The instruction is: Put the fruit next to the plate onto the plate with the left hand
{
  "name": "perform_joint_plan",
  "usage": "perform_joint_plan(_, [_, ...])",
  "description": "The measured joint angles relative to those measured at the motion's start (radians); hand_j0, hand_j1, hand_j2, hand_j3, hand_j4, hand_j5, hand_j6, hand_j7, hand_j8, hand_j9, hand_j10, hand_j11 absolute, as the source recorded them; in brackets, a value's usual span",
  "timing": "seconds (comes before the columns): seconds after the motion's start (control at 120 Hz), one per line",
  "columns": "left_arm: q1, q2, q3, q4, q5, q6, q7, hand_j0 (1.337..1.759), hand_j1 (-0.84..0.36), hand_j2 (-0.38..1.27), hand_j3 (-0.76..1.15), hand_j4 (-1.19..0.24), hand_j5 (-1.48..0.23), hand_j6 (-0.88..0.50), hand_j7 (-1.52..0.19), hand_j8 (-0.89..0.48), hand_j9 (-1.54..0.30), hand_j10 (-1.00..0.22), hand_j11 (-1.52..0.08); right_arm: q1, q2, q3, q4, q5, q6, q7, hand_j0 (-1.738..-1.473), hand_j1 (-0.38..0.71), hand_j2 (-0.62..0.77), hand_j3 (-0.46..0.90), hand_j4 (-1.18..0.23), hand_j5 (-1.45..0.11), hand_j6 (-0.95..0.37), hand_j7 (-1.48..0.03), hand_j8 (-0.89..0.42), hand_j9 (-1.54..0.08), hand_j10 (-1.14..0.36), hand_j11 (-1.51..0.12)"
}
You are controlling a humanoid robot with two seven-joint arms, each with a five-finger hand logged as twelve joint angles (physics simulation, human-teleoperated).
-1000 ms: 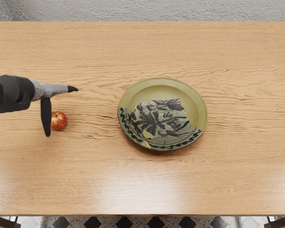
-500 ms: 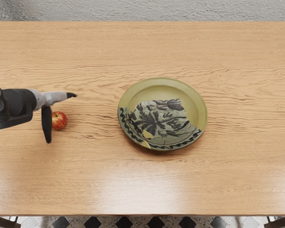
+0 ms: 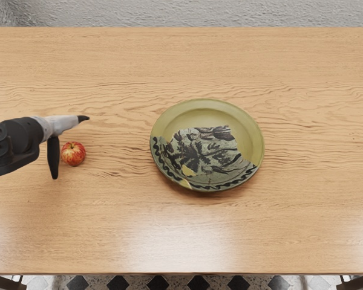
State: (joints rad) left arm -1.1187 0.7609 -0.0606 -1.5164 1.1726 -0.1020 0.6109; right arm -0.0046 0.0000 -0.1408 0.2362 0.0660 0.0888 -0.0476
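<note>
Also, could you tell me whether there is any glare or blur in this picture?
Head view: a pale sheen washes the table near its front edge; the plate and apple cast only faint, soft shadows; nothing looks blurred.

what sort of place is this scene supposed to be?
Probably a home dining or kitchen spot, rendered in simulation: a long wooden table, a patterned green plate with a small red apple lying apart from it, and checkered floor tiles at the bottom edge.

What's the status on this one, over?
Left robot hand open beside small red apple, no grasp. Apple on wooden table, left of round green patterned plate. Nothing between them. Right robot hand unseen.
</note>
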Motion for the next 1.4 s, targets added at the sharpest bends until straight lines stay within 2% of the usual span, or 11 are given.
perform_joint_plan(0.2, [0.019,-0.008,0.001,0.001,0.004,0.002,0.0,1.658,0.31,0.01,0.0,-0.04,-0.04,-0.04,-0.04,-0.04,-0.04,-0.04,-0.04,0.0,0.0,0.0,0.0,0.0,0.0,0.0,-1.658,-0.33,0.0,0.0,-0.01,-0.02,-0.01,-0.02,-0.01,-0.02,-0.01,-0.02])
perform_joint_plan(0.917, [0.04,-0.034,0.001,0.026,0.032,0.002,0.0,1.658,-0.06,0.07,0.0,-0.35,-0.45,-0.35,-0.45,-0.35,-0.45,-0.35,-0.45,0.0,0.0,0.0,0.002,0.0,0.0,0.0,-1.658,-0.33,0.0,0.0,-0.01,-0.02,-0.01,-0.02,-0.01,-0.02,-0.01,-0.02])
perform_joint_plan(1.0, [0.062,-0.037,0.001,0.025,0.09,0.019,-0.001,1.658,-0.09,0.08,0.0,-0.37,-0.47,-0.39,-0.48,-0.37,-0.48,-0.37,-0.48,0.0,0.0,0.0,0.002,0.0,0.001,0.0,-1.658,-0.33,0.0,0.0,-0.01,-0.02,-0.01,-0.02,-0.01,-0.02,-0.01,-0.02])
perform_joint_plan(1.133, [0.065,-0.037,0.0,0.025,0.161,0.043,0.0,1.658,-0.11,0.08,0.0,-0.39,-0.5,-0.4,-0.5,-0.39,-0.5,-0.39,-0.5,0.0,0.0,0.0,0.002,0.0,0.001,0.0,-1.658,-0.33,0.0,0.0,-0.01,-0.02,-0.01,-0.02,-0.01,-0.02,-0.01,-0.02])
perform_joint_plan(1.333, [0.087,-0.067,0.001,0.018,0.184,0.051,0.0,1.658,-0.13,0.07,0.0,-0.4,-0.52,-0.41,-0.51,-0.41,-0.52,-0.4,-0.52,0.0,0.0,0.0,0.002,0.0,0.001,0.0,-1.658,-0.33,0.0,0.0,-0.01,-0.02,-0.01,-0.02,-0.01,-0.02,-0.01,-0.02])
perform_joint_plan(1.342, [0.088,-0.068,0.001,0.017,0.186,0.051,0.001,1.658,-0.13,0.07,0.0,-0.41,-0.52,-0.38,-0.58,-0.41,-0.52,-0.4,-0.52,0.0,0.0,0.0,0.002,0.0,0.001,0.0,-1.658,-0.33,0.0,0.0,-0.01,-0.02,-0.01,-0.02,-0.01,-0.02,-0.01,-0.02])
perform_joint_plan(1.358, [0.089,-0.07,0.001,0.016,0.188,0.051,0.007,1.658,-0.13,0.07,0.0,-0.41,-0.52,-0.33,-0.6,-0.41,-0.53,-0.41,-0.52,0.0,0.0,0.0,0.002,0.0,0.001,0.0,-1.658,-0.33,0.0,0.0,-0.01,-0.02,-0.01,-0.02,-0.01,-0.02,-0.01,-0.02])
perform_joint_plan(1.4, [0.089,-0.07,0.001,0.013,0.192,0.048,0.008,1.658,-0.14,0.07,0.0,-0.42,-0.54,-0.3,-0.65,-0.42,-0.54,-0.41,-0.54,0.0,0.0,0.0,0.002,0.0,0.001,0.0,-1.658,-0.33,0.0,0.0,-0.01,-0.02,-0.01,-0.02,-0.01,-0.02,-0.01,-0.02])
